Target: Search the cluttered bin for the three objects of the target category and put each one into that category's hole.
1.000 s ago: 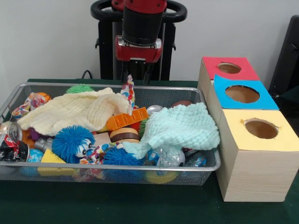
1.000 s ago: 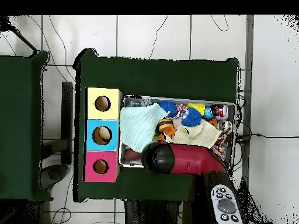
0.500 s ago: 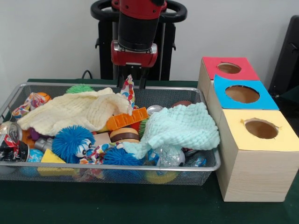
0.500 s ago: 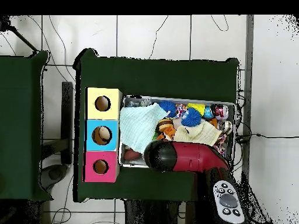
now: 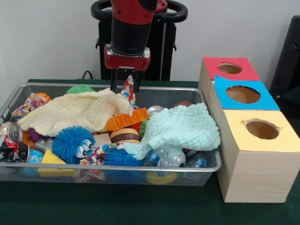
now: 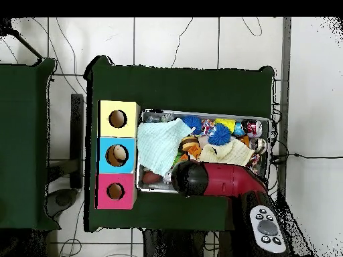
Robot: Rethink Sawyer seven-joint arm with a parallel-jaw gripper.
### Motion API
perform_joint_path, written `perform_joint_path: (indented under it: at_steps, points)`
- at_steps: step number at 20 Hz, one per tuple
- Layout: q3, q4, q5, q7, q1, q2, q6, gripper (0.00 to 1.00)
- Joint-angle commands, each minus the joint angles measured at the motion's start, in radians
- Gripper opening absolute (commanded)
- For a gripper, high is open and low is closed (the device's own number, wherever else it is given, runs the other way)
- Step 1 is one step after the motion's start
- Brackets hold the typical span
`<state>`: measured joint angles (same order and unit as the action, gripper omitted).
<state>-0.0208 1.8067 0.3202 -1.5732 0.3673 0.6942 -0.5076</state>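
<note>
The wire-mesh bin (image 5: 117, 169) is full of toys and cloths; it also shows in the overhead view (image 6: 268, 137). One polka-dot cloth (image 5: 129, 91) sticks up in a peak at the bin's far side. A second polka-dot cloth (image 5: 29, 104) lies at the far left, and a third (image 5: 96, 153) near the front by the blue fuzzy balls. My gripper (image 5: 126, 86) hangs over the peaked cloth, open, with a finger on each side of its tip. The yellow-faced hole (image 5: 262, 129) is in the nearest box on the right, and also shows in the overhead view (image 6: 118, 119). In the overhead view the arm (image 6: 214, 181) hides the gripper.
A pale yellow knitted cloth (image 5: 75, 110) and a mint-green knitted cloth (image 5: 180, 126) cover much of the bin. Blue fuzzy balls (image 5: 72, 142), an orange toy (image 5: 126, 120) and a can (image 5: 10, 143) lie among them. Blue-faced (image 5: 243, 94) and red-faced (image 5: 229, 68) boxes stand behind the yellow one.
The arm has moved left in the front view and a little lower, bringing the gripper over the peaked polka-dot cloth. The things in the bin have not moved.
</note>
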Motion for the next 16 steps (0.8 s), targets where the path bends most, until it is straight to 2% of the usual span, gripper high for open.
perform_joint_path:
  at_steps: [1,16]
  points:
    - [-0.080,-0.083,0.045,0.005,0.020,-0.034,0.003,1.00]
    - [-0.085,-0.080,0.036,-0.016,0.007,-0.039,0.016,1.00]
